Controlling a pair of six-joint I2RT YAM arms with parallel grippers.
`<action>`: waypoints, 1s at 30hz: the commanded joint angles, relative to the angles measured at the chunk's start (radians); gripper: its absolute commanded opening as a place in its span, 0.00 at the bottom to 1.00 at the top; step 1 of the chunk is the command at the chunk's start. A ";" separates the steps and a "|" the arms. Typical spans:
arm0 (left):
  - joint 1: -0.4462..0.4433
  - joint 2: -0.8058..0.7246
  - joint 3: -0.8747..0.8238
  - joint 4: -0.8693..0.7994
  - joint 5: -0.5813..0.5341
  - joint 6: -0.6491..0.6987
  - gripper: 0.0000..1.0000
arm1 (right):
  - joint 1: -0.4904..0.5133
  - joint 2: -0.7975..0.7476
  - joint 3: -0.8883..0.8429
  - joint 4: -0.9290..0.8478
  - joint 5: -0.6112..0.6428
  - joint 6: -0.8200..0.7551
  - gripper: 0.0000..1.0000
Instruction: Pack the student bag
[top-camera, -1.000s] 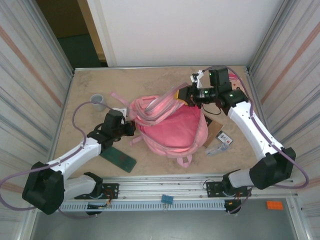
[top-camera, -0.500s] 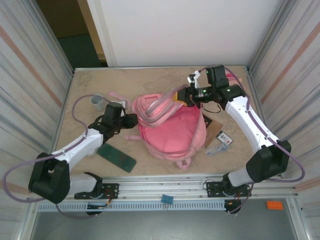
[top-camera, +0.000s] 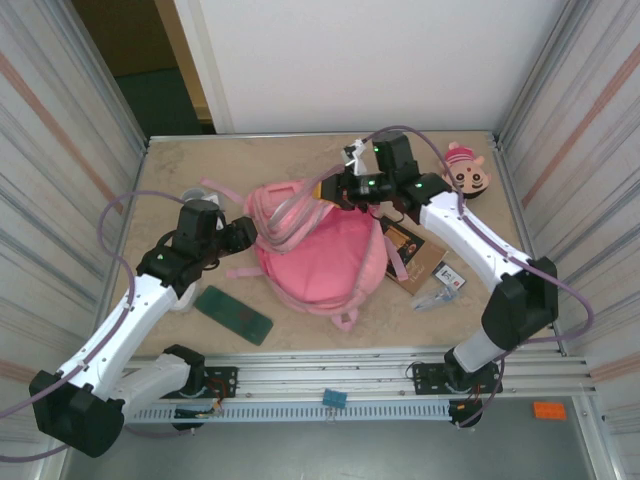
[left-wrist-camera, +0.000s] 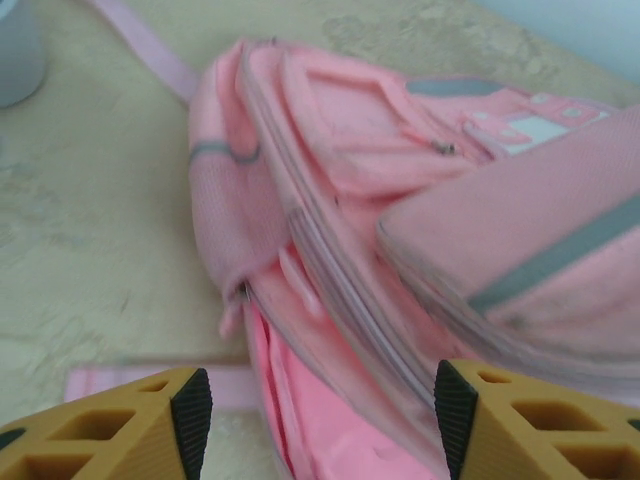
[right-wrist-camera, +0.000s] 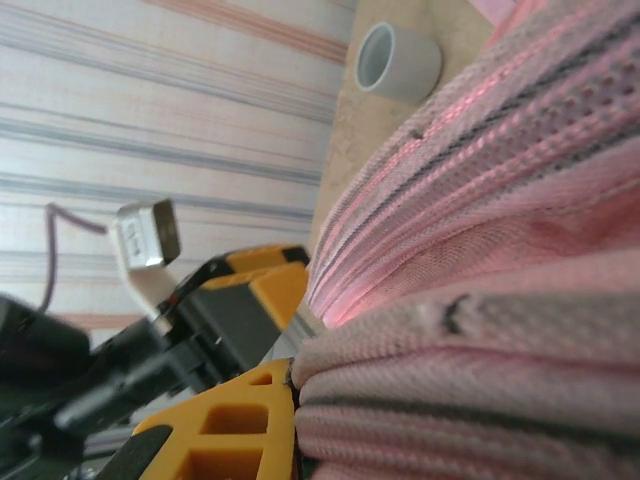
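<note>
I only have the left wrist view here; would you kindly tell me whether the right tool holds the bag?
Observer: Yes, the right tool is shut on the student bag at its far edge.
Operator: Thank you; what else is around?
Observer: A pink-and-tan plush lies in the far right corner.
Operator: And on my side?
Observer: A dark green flat case lies nearer than the bag, by the left arm.

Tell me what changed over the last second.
The left gripper opened, apparently letting go of the student bag at its left edge. The right gripper, shut on the bag's top rim, dragged it leftward, uncovering the plush in the far right corner. The green case and small packet stayed put.
</note>
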 joint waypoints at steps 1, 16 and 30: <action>0.007 -0.013 0.050 -0.068 -0.024 -0.043 0.62 | 0.038 0.038 0.019 0.174 0.159 0.050 0.07; 0.007 0.009 0.035 -0.021 0.093 -0.073 0.60 | 0.223 0.019 -0.247 0.066 0.364 0.307 0.47; 0.024 0.321 -0.184 0.297 0.131 -0.126 0.54 | 0.223 -0.061 -0.274 -0.291 0.268 0.255 0.66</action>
